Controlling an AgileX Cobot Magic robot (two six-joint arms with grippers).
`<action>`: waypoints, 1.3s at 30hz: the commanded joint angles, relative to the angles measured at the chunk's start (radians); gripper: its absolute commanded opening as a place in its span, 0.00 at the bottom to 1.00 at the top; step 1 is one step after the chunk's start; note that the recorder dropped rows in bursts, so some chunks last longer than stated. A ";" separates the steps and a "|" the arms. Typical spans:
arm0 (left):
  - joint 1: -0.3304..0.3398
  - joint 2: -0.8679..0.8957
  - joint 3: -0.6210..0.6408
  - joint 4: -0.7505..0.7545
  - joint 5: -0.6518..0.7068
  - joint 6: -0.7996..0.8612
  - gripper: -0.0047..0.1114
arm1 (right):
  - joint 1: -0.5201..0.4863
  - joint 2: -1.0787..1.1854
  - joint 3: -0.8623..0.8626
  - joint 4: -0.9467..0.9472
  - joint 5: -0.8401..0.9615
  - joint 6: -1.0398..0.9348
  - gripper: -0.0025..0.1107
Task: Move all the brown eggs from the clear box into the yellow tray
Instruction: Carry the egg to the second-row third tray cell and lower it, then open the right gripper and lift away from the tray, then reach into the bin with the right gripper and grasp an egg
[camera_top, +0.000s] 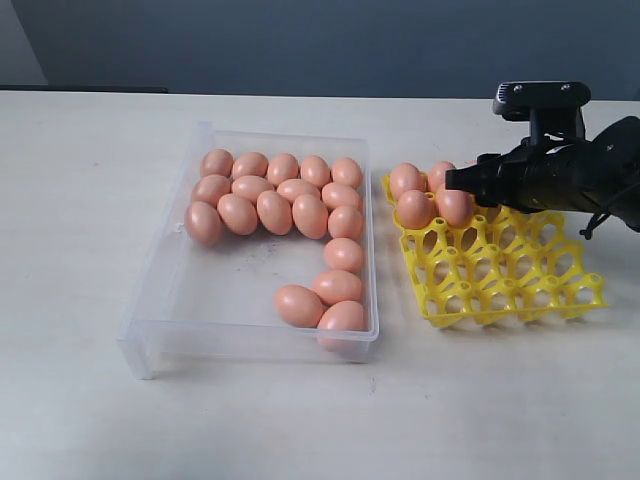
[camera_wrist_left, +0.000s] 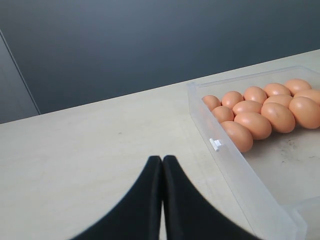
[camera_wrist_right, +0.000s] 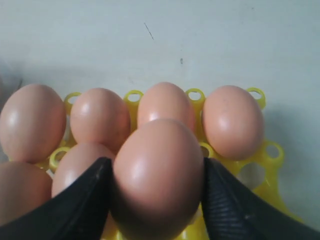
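Right wrist view: right gripper (camera_wrist_right: 157, 192) clamps smooth matte brown egg (camera_wrist_right: 157, 175) over yellow tray (camera_wrist_right: 272, 155); left gripper (camera_wrist_left: 162, 167) closed, empty.

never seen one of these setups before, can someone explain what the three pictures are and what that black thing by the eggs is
This is a two-armed robot at a table. The wide picture comes from a camera off the arms. It shows a clear box of brown eggs beside a yellow tray that has a few eggs in its far corner. The black thing is the right end effector, the arm's pinching hand.

The other two pictures come from cameras on the wrists. The right one looks past its own end effector, whose two fingers hold one egg over the tray. The left one shows the left end effector shut and holding nothing, off to one side of the box.
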 joint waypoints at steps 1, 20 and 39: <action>0.000 0.000 -0.001 0.000 -0.015 -0.003 0.04 | -0.007 0.000 0.002 -0.001 -0.021 -0.005 0.28; 0.000 0.000 -0.001 0.000 -0.015 -0.003 0.04 | -0.007 0.000 0.000 -0.001 -0.015 -0.005 0.50; 0.000 0.000 -0.001 0.000 -0.015 -0.003 0.04 | 0.331 0.103 -0.474 -0.108 0.902 -0.120 0.49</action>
